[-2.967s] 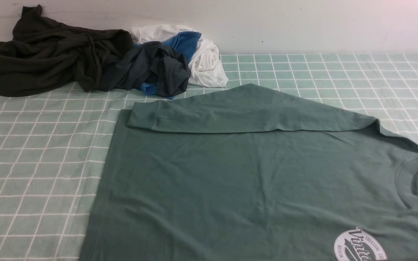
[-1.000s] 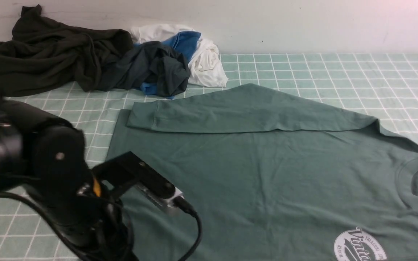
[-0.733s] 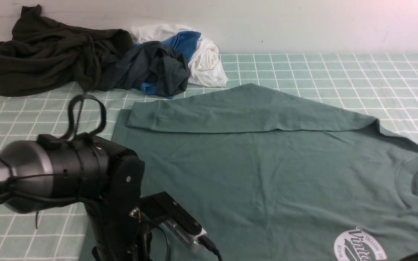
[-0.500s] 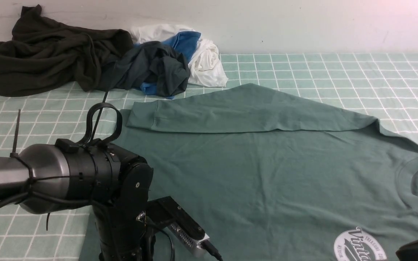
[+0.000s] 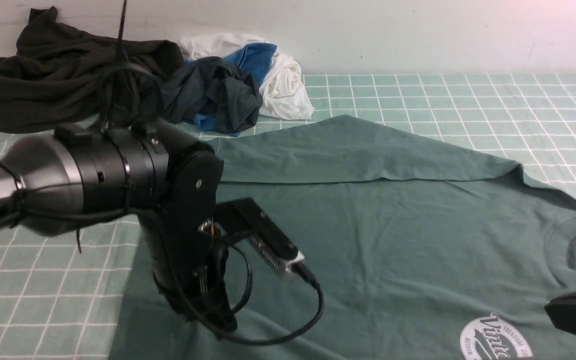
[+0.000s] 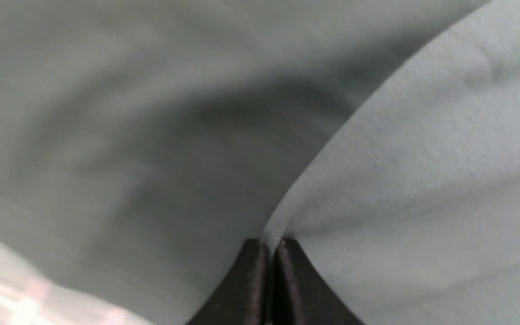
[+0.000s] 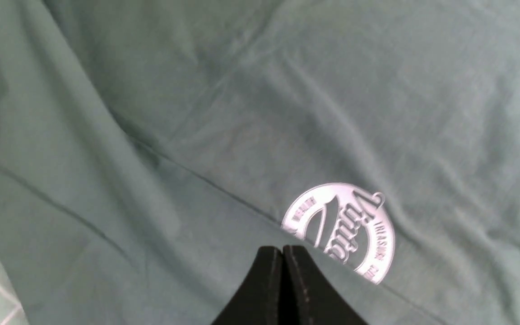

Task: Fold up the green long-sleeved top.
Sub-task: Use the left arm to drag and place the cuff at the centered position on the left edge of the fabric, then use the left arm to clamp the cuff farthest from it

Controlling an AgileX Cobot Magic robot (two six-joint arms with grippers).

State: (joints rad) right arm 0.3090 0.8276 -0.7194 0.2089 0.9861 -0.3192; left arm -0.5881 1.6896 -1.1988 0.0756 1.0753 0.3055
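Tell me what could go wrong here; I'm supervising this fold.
1. The left gripper pinches only a thin ridge of the top; it may slip out on lifting.
2. The right gripper is shut near the logo, holding nothing; a one-sided pull could skew the top and undo the folded sleeve.
3. The left arm's cable hangs low and could snag the cloth.

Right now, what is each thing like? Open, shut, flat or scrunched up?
green top: spread flat, one sleeve folded across its body.
left gripper: shut on the green top.
right gripper: shut, holding nothing.
black garment: crumpled.
charcoal garment: crumpled.
white garment: crumpled.
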